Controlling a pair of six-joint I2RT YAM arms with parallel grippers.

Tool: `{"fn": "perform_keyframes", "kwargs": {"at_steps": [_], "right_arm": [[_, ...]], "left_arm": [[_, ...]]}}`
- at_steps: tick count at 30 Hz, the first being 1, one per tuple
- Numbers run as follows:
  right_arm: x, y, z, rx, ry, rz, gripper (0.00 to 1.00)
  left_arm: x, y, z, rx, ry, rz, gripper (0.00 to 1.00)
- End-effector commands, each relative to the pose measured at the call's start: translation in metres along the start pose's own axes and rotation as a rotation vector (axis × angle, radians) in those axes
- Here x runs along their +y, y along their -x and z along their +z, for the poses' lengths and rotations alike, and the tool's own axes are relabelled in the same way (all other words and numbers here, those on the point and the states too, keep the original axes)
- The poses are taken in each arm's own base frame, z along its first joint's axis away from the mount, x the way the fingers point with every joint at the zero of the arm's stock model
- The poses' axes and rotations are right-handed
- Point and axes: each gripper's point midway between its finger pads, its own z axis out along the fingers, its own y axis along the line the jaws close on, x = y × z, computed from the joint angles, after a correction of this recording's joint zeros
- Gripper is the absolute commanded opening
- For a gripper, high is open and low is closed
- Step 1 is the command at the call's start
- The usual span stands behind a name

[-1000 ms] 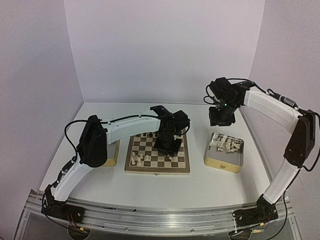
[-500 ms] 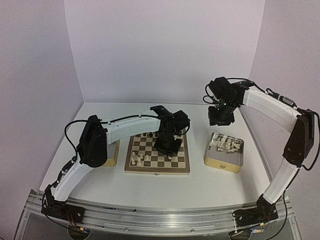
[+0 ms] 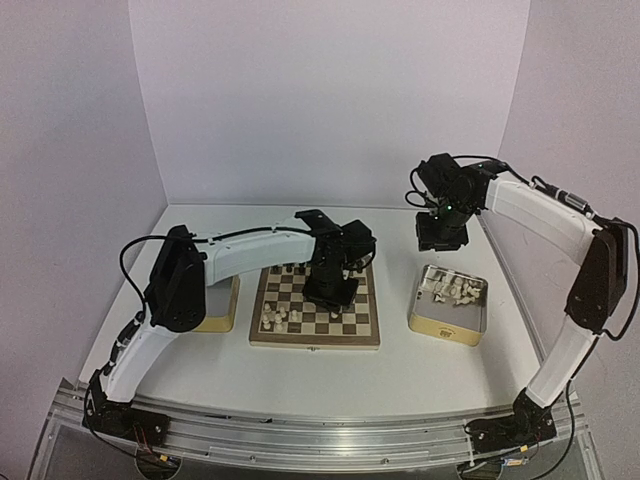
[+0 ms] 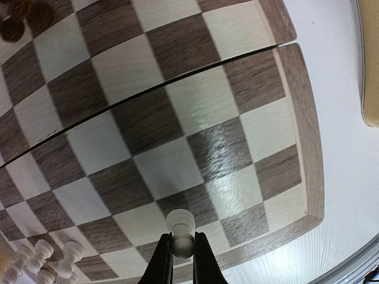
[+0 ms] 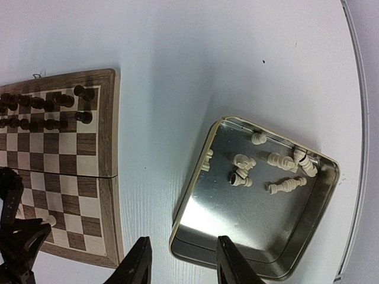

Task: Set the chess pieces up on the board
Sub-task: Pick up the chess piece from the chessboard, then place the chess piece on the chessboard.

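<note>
The board (image 3: pixel 315 341) lies mid-table with several cream chess pieces (image 3: pixel 280 316) at its near left. My left gripper (image 3: pixel 332 290) hangs over the board's right half. In the left wrist view this gripper (image 4: pixel 182 248) is shut on the round head of a cream pawn (image 4: pixel 180 222), base pointing down at the squares near the board's corner (image 4: pixel 296 195). Whether the pawn touches the board I cannot tell. My right gripper (image 5: pixel 183 260) stands open and empty above the near rim of a metal tin (image 5: pixel 237 225) that holds several cream pieces (image 5: pixel 284 163).
Dark pieces (image 5: pixel 47 112) fill the board's two far rows. A second tin (image 3: pixel 222 305) sits left of the board, partly behind the left arm. The right tin (image 3: pixel 440 328) stands right of the board. Purple walls close in the back and sides.
The left arm's elbow has swung a little to the left and its wrist has shifted slightly over the board. The right arm has not moved.
</note>
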Motion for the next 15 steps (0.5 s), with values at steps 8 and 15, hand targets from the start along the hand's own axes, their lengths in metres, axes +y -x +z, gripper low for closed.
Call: {"fn": "perform_keyframes", "kwargs": {"at_steps": [8, 15], "right_arm": [[0.015, 0.013, 0.001, -0.005, 0.053, 0.0, 0.36], [0.018, 0.015, 0.003, -0.002, 0.065, 0.003, 0.36]], "left_arm": [[0.037, -0.026, -0.058, -0.048, 0.062, -0.068, 0.0], [0.049, -0.04, -0.049, -0.029, 0.088, -0.07, 0.0]]}}
